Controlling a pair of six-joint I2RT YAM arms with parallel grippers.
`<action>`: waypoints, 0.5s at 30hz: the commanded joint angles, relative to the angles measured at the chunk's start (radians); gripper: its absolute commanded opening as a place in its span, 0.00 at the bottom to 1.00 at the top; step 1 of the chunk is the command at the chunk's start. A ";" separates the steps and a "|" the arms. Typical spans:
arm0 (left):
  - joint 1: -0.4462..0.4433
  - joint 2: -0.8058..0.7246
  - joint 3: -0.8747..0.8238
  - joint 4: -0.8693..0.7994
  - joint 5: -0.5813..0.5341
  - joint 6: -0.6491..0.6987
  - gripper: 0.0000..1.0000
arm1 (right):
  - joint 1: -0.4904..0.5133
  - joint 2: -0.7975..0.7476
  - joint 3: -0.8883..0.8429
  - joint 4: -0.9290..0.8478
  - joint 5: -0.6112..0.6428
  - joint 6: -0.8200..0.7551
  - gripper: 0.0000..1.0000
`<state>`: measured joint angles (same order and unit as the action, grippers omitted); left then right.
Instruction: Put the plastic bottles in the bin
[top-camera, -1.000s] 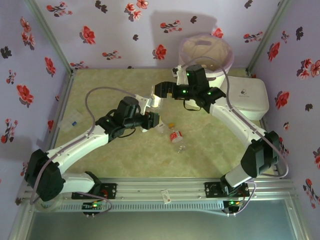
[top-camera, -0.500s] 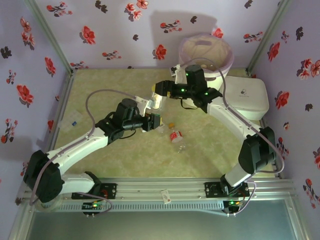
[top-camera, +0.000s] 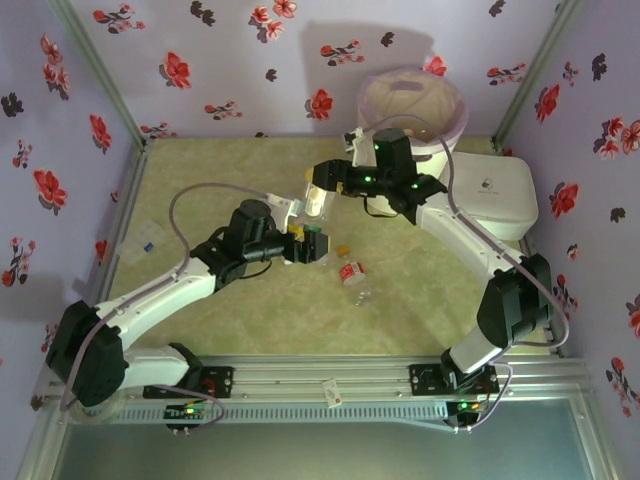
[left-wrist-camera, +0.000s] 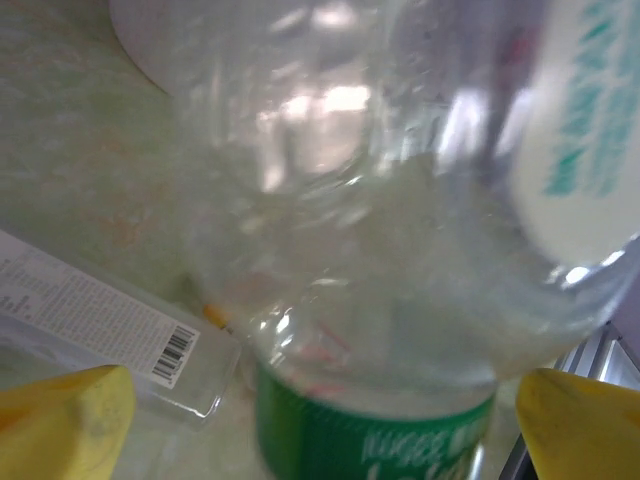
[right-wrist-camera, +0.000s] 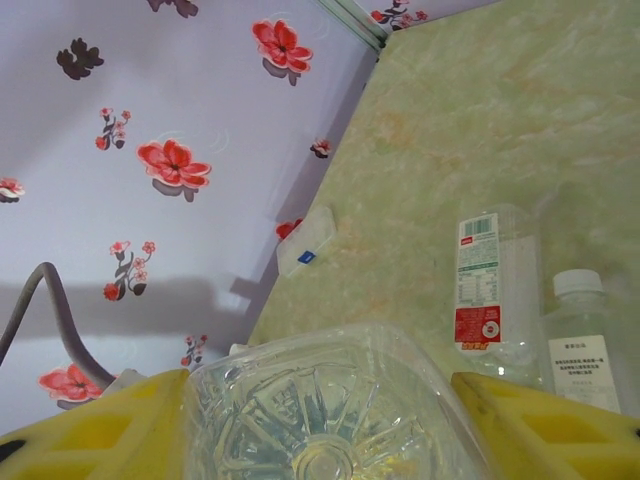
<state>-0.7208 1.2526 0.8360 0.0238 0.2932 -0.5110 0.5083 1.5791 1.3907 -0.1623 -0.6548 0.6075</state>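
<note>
My right gripper (top-camera: 318, 195) (right-wrist-camera: 320, 420) is shut on the base end of a clear ribbed bottle (right-wrist-camera: 330, 420), held above the table middle. Just below it, my left gripper (top-camera: 315, 243) (left-wrist-camera: 325, 420) is open. A clear bottle with a green label (left-wrist-camera: 370, 440) sits close between its spread yellow fingers (left-wrist-camera: 60, 420), with a gap on the left side. A red-labelled bottle (top-camera: 350, 272) (right-wrist-camera: 478, 290) lies on the table. An orange cap (top-camera: 343, 251) and a white-capped bottle (right-wrist-camera: 580, 340) are beside it. The cream bin (top-camera: 455, 125) with its pink liner stands at the back right.
A flat white box (top-camera: 490, 190) lies right of the bin's foot, under the right arm. A small white item with a blue mark (top-camera: 150, 245) (right-wrist-camera: 305, 240) rests by the left wall. Flowered walls close in the table on three sides.
My left gripper has hardly moved, and is still just below the right gripper. The right gripper has closed on the clear bottle.
</note>
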 joint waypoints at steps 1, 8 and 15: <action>0.013 -0.044 -0.024 0.050 -0.013 -0.016 1.00 | -0.015 -0.036 0.089 -0.077 0.031 -0.073 0.47; 0.017 -0.082 -0.068 0.049 -0.028 -0.033 1.00 | -0.049 -0.035 0.288 -0.240 0.157 -0.209 0.43; 0.018 -0.094 -0.083 0.036 -0.039 -0.042 1.00 | -0.123 -0.022 0.505 -0.315 0.338 -0.313 0.41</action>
<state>-0.7101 1.1801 0.7624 0.0448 0.2710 -0.5411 0.4129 1.5780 1.8130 -0.4335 -0.4324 0.3729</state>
